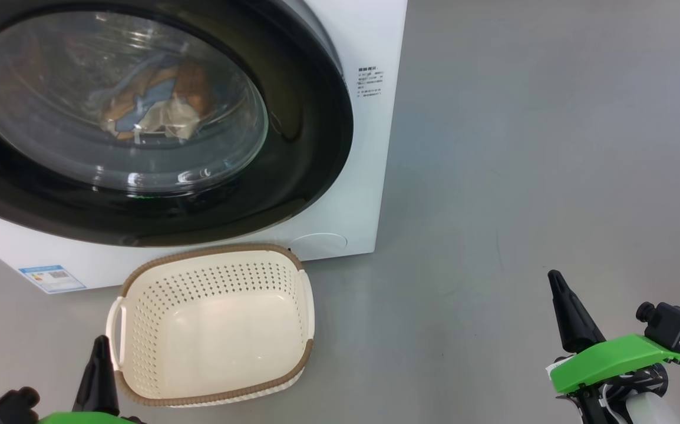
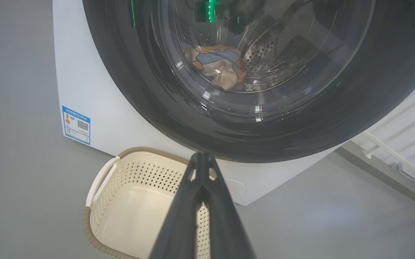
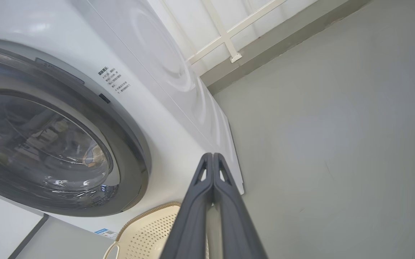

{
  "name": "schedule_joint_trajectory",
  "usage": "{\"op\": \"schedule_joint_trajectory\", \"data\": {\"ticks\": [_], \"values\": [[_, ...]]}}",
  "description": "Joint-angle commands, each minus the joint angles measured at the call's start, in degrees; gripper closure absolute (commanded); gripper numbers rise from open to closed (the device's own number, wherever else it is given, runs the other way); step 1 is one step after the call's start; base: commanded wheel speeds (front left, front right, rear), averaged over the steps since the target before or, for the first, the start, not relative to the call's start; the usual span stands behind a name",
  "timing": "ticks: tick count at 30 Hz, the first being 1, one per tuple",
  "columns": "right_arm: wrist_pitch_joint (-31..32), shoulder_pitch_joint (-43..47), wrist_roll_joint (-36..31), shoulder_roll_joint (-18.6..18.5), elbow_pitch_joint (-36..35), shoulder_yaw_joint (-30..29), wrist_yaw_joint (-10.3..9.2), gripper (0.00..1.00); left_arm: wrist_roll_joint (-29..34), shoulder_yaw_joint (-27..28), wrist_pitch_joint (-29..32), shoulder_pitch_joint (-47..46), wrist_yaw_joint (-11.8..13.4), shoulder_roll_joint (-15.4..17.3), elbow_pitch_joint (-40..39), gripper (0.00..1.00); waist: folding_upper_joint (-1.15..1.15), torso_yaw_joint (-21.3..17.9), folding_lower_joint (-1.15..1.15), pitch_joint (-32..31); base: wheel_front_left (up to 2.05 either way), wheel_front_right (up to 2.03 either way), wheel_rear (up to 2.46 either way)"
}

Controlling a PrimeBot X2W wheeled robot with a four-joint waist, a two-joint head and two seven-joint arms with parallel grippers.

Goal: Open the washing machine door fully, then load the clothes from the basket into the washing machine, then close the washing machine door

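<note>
The washing machine [image 1: 369,147] stands ahead with its door [image 1: 293,159] shut flat against the front, black rim around clear glass. Behind the glass the clothes [image 1: 151,106] lie in the drum, blue and orange-brown with a cream piece, also seen as clothes [image 2: 218,66] in the left wrist view. On the floor before the machine the cream basket [image 1: 301,294] holds nothing. My left gripper [image 1: 101,344] is shut beside the basket's near left rim. Well off to the right, over bare floor, my right gripper [image 1: 555,280] is shut with nothing held.
Grey floor [image 1: 522,147] stretches to the right of the machine. A pale railing [image 3: 229,39] and a low kerb run behind the machine's right side. A blue label [image 1: 51,278] marks the machine's lower left corner.
</note>
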Motion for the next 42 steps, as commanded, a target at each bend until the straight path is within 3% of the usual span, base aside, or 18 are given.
{"op": "schedule_joint_trajectory", "data": {"ticks": [1,42], "values": [[0.32,-0.18,1.56,-0.17,-1.72,-0.03,-0.09,1.00,-1.39,0.50,0.45,-1.32,-0.07,0.93,-1.04,1.00,0.00,0.10,-0.01,-0.13,0.00,0.00,0.00],[6.79,1.84,22.72,1.73,-4.09,-3.42,-0.19,1.00,-24.71,1.08,7.05,-2.96,-0.11,0.67,-0.24,1.00,0.00,2.18,-0.01,-3.23,0.00,0.00,0.00]]}}
